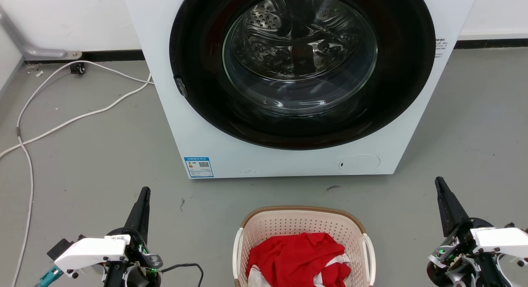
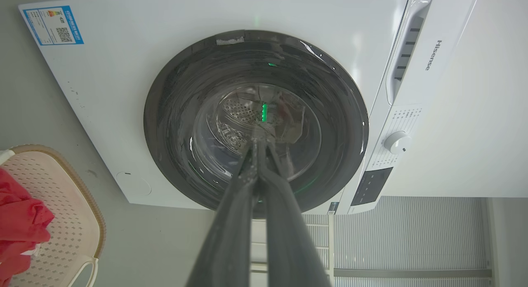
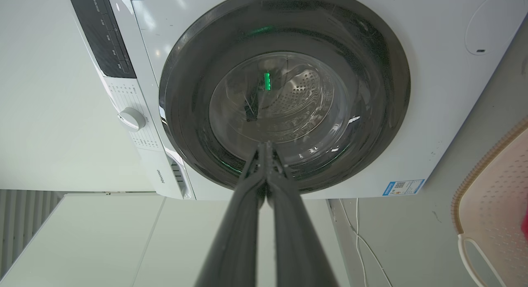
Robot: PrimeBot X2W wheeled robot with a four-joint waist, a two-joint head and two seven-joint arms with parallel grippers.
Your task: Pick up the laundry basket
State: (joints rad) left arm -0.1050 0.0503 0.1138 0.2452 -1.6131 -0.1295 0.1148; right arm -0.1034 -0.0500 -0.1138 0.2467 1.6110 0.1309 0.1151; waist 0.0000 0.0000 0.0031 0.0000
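Where washer (image 1: 206, 126) stands, grey floor (image 1: 103, 163), laundry basket (image 1: 303, 208)

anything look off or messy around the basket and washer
Nothing much. The laundry basket sits upright on the floor before the washing machine, red garment inside it. Only loose white cables trail across the floor at left, and a small dark smudge marks the floor.

Left gripper (image 1: 144, 193) closed; right gripper (image 1: 439, 183) closed.
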